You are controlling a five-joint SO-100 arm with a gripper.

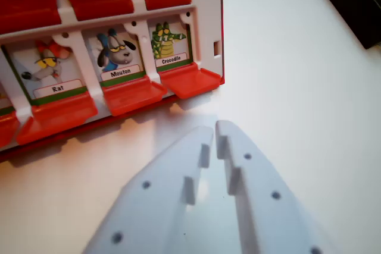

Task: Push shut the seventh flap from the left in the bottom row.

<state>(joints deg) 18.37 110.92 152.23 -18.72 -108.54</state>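
Crocodile flap (191, 81) lies open, sticking out from frame at board's (205, 4) right end, next to Mouton flap (134, 94). Gripper (215, 128) w/ tips nearly together, empty, just below & slightly right of it. Flap's long axis runs roughly across view; push goes up-left.

The wrist view was bright and warm-toned, the white table (309, 87) nearly blown out at right, soft shadows lying under the red flaps (190, 81), and the near gripper (214, 130) blurred, possibly too close for the lens to focus.
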